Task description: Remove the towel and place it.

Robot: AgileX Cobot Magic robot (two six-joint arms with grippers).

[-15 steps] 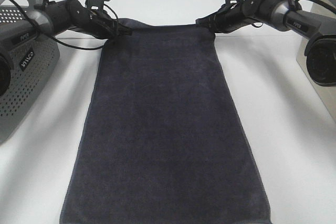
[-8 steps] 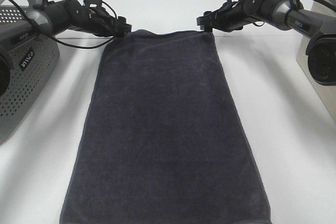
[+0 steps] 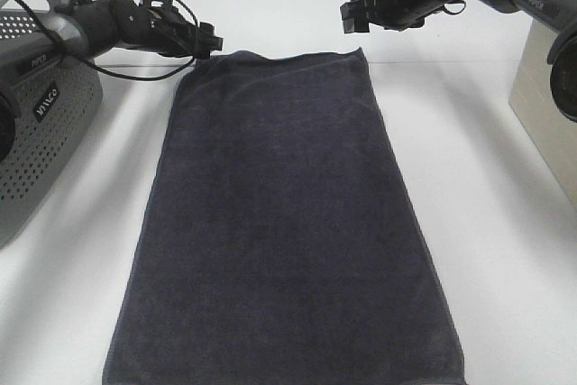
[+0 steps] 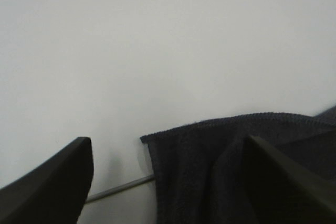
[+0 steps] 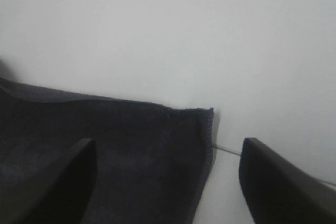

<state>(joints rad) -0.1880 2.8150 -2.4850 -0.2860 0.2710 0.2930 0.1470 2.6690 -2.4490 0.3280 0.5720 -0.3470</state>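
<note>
The towel (image 3: 284, 223), a long dark charcoal cloth, lies spread flat on the white table from the far edge to the near edge. My left gripper (image 3: 213, 44) hovers just off its far left corner, open and holding nothing. In the left wrist view that corner of the towel (image 4: 210, 161) lies between the spread fingers (image 4: 50, 187). My right gripper (image 3: 350, 15) is raised above the far right corner, open and empty. The right wrist view shows that corner of the towel (image 5: 173, 145) below its wide-apart fingers (image 5: 278, 182).
A grey perforated basket (image 3: 36, 123) stands at the left edge of the table. A beige box (image 3: 545, 96) sits at the right edge. White table (image 3: 505, 250) surface shows on both sides of the towel.
Both grippers have opened and let go of the towel's far corners. The far edge dropped flat onto the table. The right gripper rose and moved back; the left pulled slightly away.
</note>
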